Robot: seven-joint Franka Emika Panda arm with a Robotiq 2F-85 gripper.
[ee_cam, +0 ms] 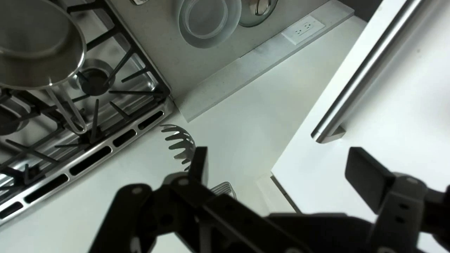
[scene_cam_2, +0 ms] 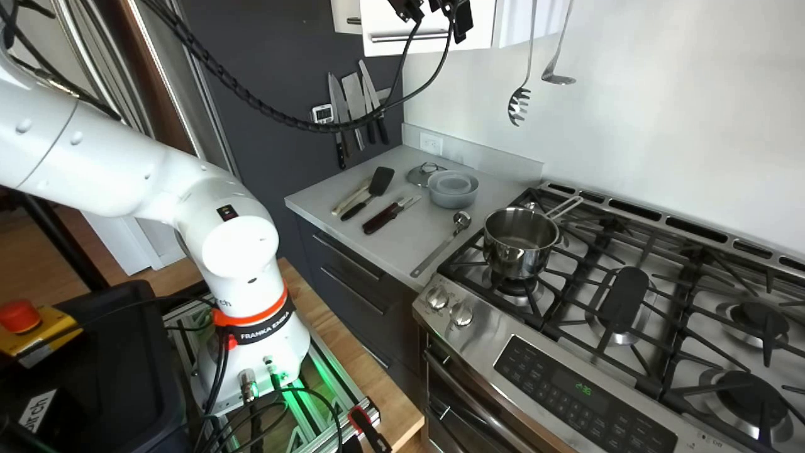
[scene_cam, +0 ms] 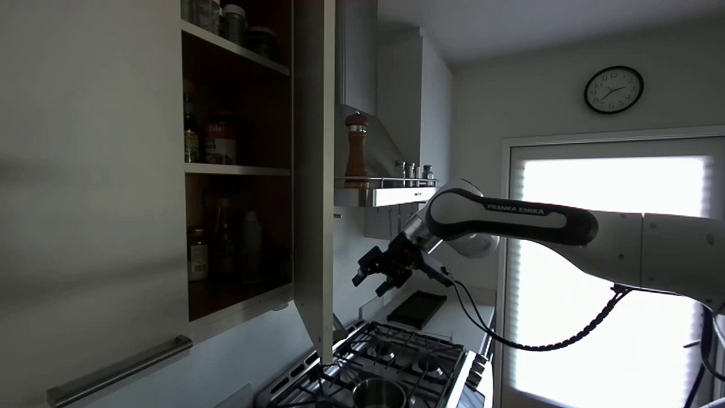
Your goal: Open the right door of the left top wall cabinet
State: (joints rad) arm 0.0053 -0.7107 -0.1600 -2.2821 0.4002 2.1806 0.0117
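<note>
Clear of right door's edge, tool

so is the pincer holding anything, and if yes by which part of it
Nothing is held. In the wrist view the pincer stands open, its jaws well apart, and the handle of the cabinet door lies outside its grip.

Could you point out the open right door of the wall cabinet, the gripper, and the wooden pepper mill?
Right cabinet door [scene_cam: 309, 170]: in an exterior view, on its inner face.
Gripper [ee_cam: 278, 165]: in the wrist view, midway between its fingertips.
Wooden pepper mill [scene_cam: 356, 154]: in an exterior view, on its brown body.
</note>
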